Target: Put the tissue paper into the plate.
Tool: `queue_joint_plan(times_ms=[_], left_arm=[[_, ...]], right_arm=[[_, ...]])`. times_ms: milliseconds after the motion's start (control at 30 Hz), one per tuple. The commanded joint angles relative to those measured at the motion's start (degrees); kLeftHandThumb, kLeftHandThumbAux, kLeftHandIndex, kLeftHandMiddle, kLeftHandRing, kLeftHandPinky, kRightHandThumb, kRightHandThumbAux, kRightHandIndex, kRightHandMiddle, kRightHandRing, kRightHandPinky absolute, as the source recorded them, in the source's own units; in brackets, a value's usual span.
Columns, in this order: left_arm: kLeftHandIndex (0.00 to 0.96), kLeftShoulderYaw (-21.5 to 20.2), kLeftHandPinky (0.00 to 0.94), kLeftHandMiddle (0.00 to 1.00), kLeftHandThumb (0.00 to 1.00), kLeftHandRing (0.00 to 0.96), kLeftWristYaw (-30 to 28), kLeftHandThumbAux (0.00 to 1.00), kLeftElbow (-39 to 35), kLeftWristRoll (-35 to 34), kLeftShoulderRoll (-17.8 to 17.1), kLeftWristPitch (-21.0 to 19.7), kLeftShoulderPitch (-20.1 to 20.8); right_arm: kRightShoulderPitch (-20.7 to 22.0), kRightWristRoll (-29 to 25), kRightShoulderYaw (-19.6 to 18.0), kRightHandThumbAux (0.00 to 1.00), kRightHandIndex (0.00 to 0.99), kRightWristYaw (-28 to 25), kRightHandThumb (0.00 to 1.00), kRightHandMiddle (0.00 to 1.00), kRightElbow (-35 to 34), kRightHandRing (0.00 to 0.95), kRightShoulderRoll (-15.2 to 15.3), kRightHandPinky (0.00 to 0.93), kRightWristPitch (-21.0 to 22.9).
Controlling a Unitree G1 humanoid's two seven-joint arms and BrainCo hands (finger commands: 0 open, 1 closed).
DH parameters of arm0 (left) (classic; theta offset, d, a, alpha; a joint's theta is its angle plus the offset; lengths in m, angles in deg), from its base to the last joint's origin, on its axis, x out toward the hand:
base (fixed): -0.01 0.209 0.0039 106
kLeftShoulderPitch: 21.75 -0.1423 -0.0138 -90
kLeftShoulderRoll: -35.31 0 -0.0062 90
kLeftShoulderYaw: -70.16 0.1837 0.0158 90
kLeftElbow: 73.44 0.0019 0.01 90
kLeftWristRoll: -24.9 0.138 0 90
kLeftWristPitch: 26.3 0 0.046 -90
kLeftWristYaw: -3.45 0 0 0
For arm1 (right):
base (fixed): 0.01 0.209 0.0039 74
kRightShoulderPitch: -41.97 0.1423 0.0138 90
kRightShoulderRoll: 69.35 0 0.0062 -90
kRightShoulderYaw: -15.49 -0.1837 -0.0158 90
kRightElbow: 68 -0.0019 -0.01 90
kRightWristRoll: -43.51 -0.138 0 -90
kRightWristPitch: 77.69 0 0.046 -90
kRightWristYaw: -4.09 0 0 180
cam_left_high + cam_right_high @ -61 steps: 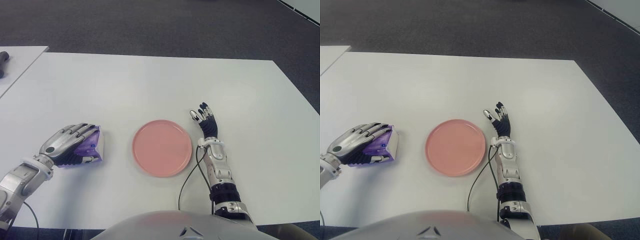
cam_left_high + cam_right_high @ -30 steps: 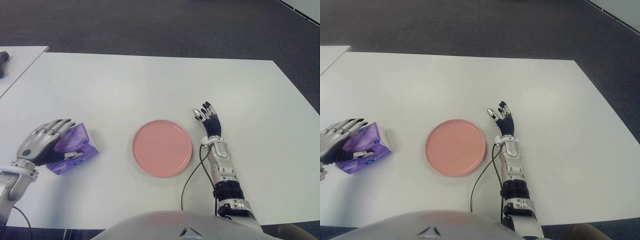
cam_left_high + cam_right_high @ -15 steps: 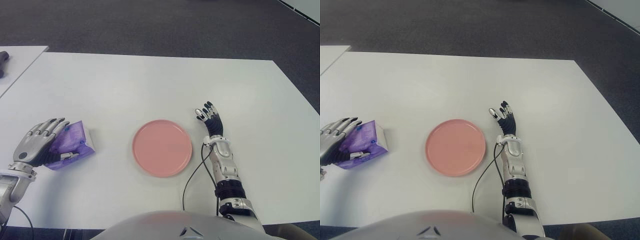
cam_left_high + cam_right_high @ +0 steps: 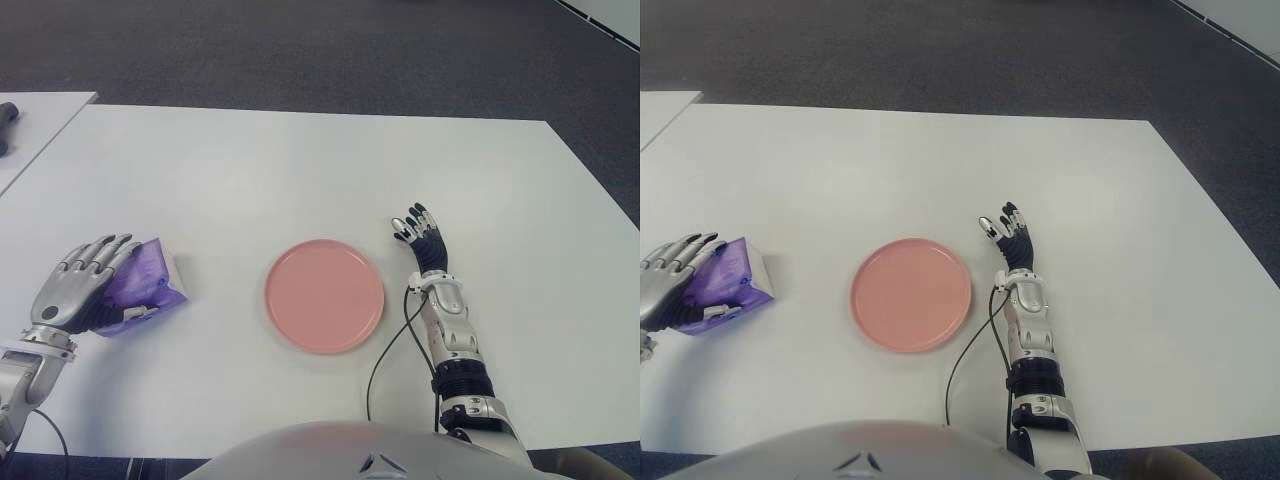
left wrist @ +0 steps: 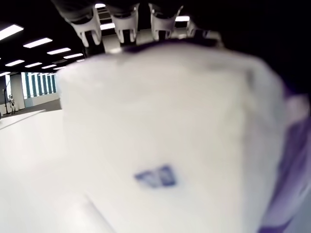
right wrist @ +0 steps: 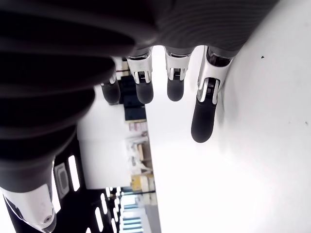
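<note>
- White table (image 4: pixel 300 170) over dark carpet, pink plate (image 4: pixel 324 295) near the front edge at centre.
- Left hand (image 4: pixel 72 284) far left, turned on its side, palm and open fingers against the side of the purple tissue pack (image 4: pixel 143 285) — well apart from the plate.
- Right hand (image 4: pixel 417 234) just right of the plate, fingers extended and loose, holding nothing.
- Versus two seconds back: pack and left hand farther from the plate; right hand nudged slightly rightward.

The tissue pack (image 4: pixel 145 285) wears a glossy purple plastic wrapper with a white face. The pink plate (image 4: pixel 324 295) looks smooth and matt. The worktop (image 4: pixel 300 170) is smooth, matt white. Both hands show silvery metal-look shells with black finger pads.
</note>
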Motion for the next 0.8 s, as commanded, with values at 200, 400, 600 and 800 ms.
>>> queue_joint_plan(times_ms=[200,400,600,800], left_arm=[[0.0,2.07,0.0,0.0,0.22,0.0,-0.46,0.398,0.66,0.06,0.19,-2.03,-0.43],[0.0,2.54,0.0,0.0,0.229,0.0,-0.14,0.401,0.18,-0.12,0.46,-2.5,-0.68],[0.0,3.38,0.003,0.0,0.23,0.0,1.11,0.399,-0.16,0.07,0.9,-2.92,-0.69],[0.0,4.53,0.009,0.0,0.204,0.0,3.29,0.403,-0.22,0.45,1.83,-3.48,-0.31]], right_arm=[[-2.84,-0.89,-0.7,0.66,0.0,0.08,0.204,0.0,1.33,0.0,0.2,0.009,3.99],[-3.17,-0.93,-0.68,0.66,0.0,0.02,0.204,0.0,0.68,0.0,0.24,0.009,4.29],[-3.48,-0.92,-0.64,0.66,0.0,0.01,0.204,0.0,0.11,0.0,0.19,0.009,4.58],[-3.64,-0.89,-0.59,0.66,0.0,0.05,0.204,0.0,-0.28,0.0,0.13,0.009,4.83]])
